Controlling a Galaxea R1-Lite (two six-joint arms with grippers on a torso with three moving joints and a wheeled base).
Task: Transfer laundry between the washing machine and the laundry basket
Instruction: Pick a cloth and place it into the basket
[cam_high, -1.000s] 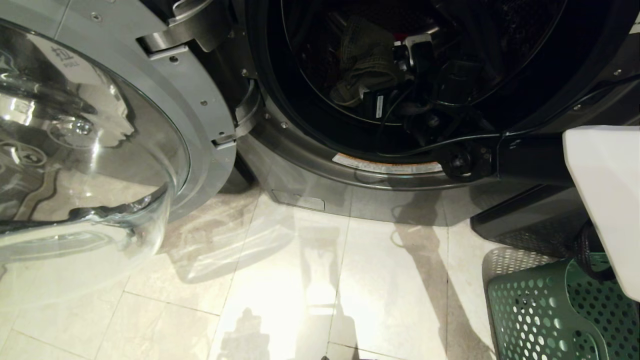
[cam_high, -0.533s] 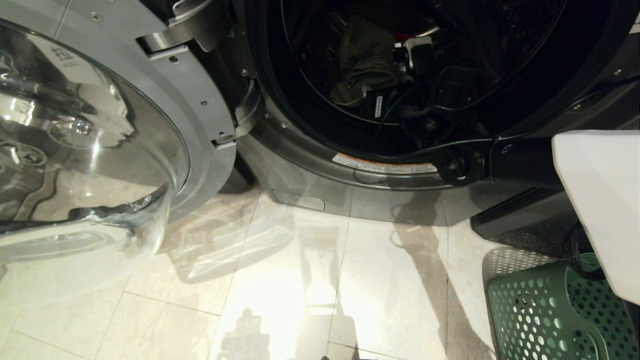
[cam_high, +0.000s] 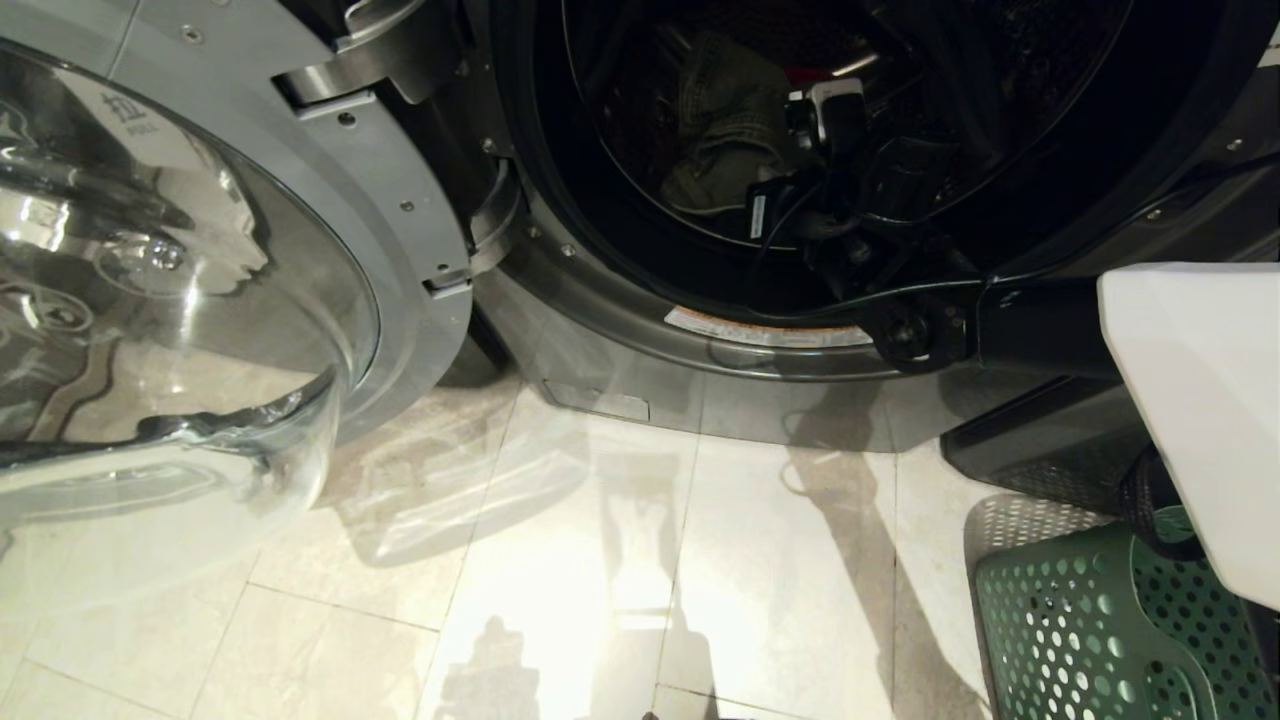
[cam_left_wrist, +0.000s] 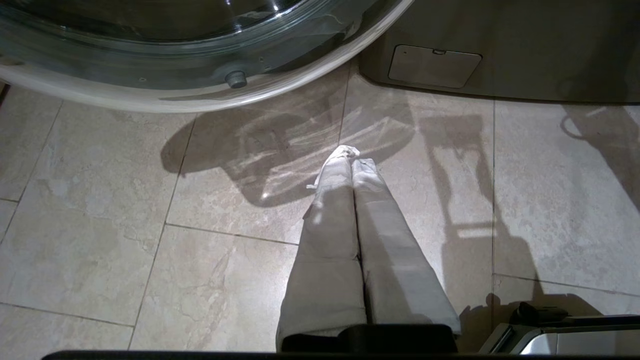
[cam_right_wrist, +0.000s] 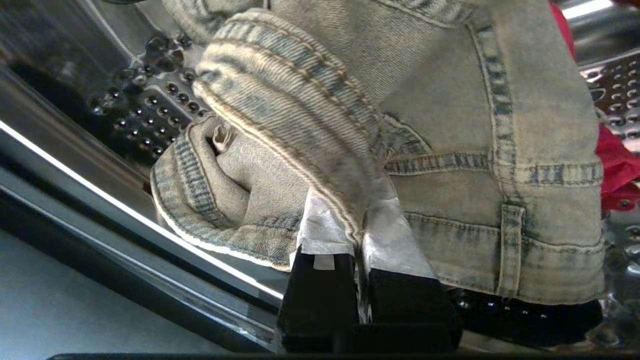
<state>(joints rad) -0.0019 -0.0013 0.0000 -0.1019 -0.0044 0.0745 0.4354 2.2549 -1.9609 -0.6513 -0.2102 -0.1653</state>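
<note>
A: Big stuff first? Washing machine (cam_high: 620, 330), door (cam_high: 180, 300) swung wide, laundry basket (cam_high: 1090, 630) on the floor at the robot's right.

B: Right gripper (cam_right_wrist: 359, 227) inside the drum, pinched on a fold of the denim piece (cam_right_wrist: 450, 150); red-pink garment (cam_right_wrist: 615, 165) behind it. Left gripper (cam_left_wrist: 352, 165) closed, empty, over tiles.

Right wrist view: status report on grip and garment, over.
Right gripper shut on denim piece inside washing machine drum. Left gripper shut, empty, over floor. Laundry basket beside machine. Nothing blocking.
</note>
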